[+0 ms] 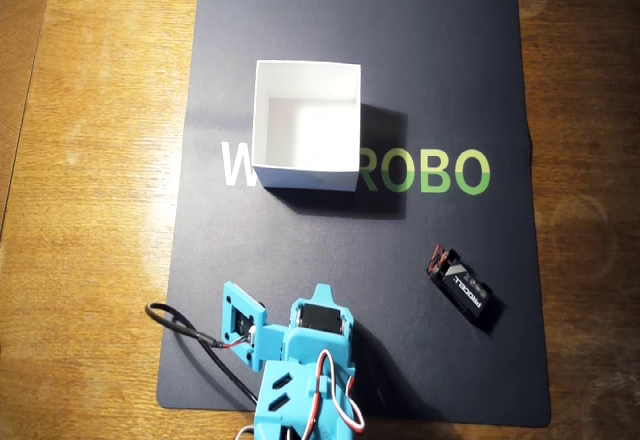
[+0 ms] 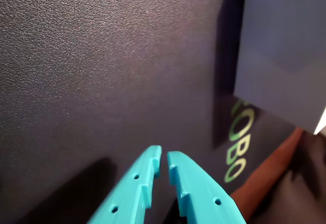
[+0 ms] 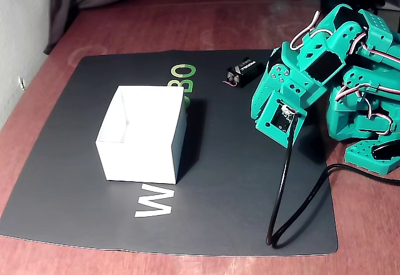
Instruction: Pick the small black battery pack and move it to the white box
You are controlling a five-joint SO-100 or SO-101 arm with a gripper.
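**Battery pack lies apart from the box, arm folded at the mat's edge**

The small black battery pack (image 1: 463, 289) lies flat on the dark mat (image 1: 300, 290), toward the mat's right edge in the overhead view and below the green lettering (image 1: 425, 171). It sits at a slant, its red wires at the upper-left end. In the fixed view it (image 3: 242, 70) lies near the mat's far edge, just beside the arm.

The white box (image 1: 306, 125) stands open-topped in the upper middle of the mat in the overhead view, covering part of the printed word; nothing shows inside it. Box and battery pack are well apart.

The turquoise gripper (image 2: 164, 155) points at bare mat in the wrist view, its two fingers nearly together with only a narrow slit between the tips, and nothing between them. The arm (image 3: 325, 62) is folded by the mat's near edge in the overhead view. A black cable (image 3: 284, 187) loops from it across the mat's corner. The mat lies on a wooden table (image 1: 90, 210).
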